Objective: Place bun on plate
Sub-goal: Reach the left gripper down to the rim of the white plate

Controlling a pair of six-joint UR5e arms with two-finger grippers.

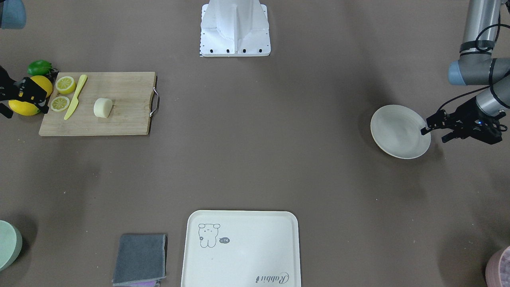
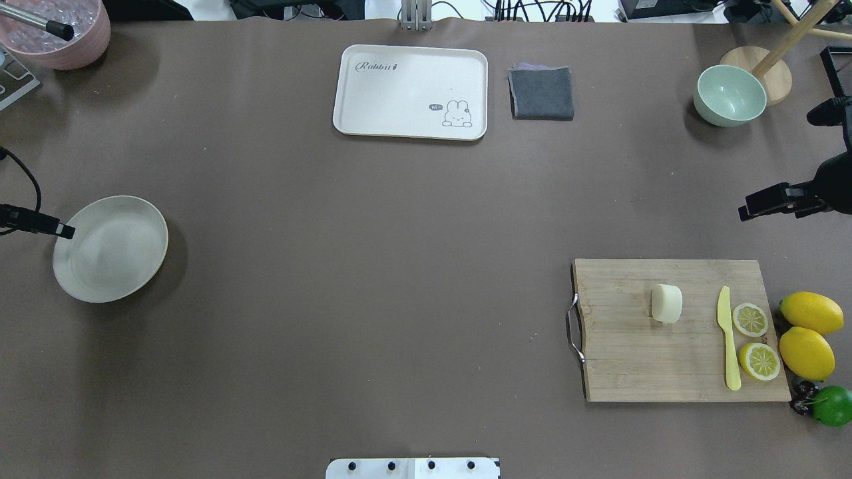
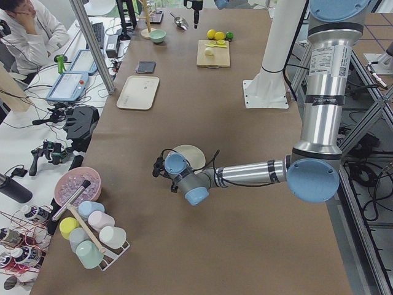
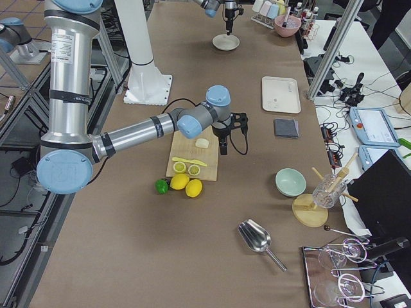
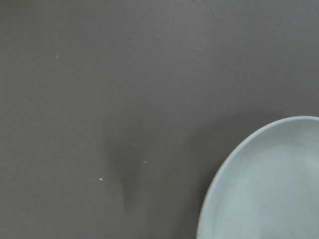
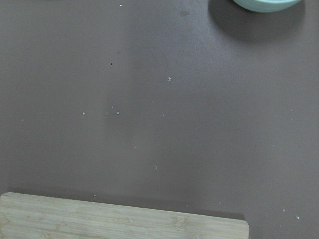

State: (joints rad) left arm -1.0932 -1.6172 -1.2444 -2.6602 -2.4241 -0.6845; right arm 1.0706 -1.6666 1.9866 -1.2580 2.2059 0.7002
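Note:
The bun [image 2: 667, 303], a pale cream lump, lies on a wooden cutting board [image 2: 632, 359] on the right side of the table, also seen in the front view [image 1: 103, 108]. My right gripper [image 2: 749, 211] hovers off the board's far edge, apart from the bun, and looks open with nothing in it. Its wrist view shows only the board's edge [image 6: 119, 224], not the bun. The plate [image 2: 110, 247] sits bare at the far left. My left gripper [image 1: 434, 134] hangs open at the plate's [image 1: 399, 131] outer rim. The left wrist view catches the plate's edge [image 5: 269, 189].
On the board lie a yellow knife [image 2: 729, 339] and two lemon slices [image 2: 750, 319]; two lemons [image 2: 807, 352] and a lime [image 2: 832, 406] sit beside it. At the back are a cream tray [image 2: 411, 92], a grey cloth [image 2: 542, 93], a green bowl [image 2: 729, 95] and a pink bowl [image 2: 60, 36].

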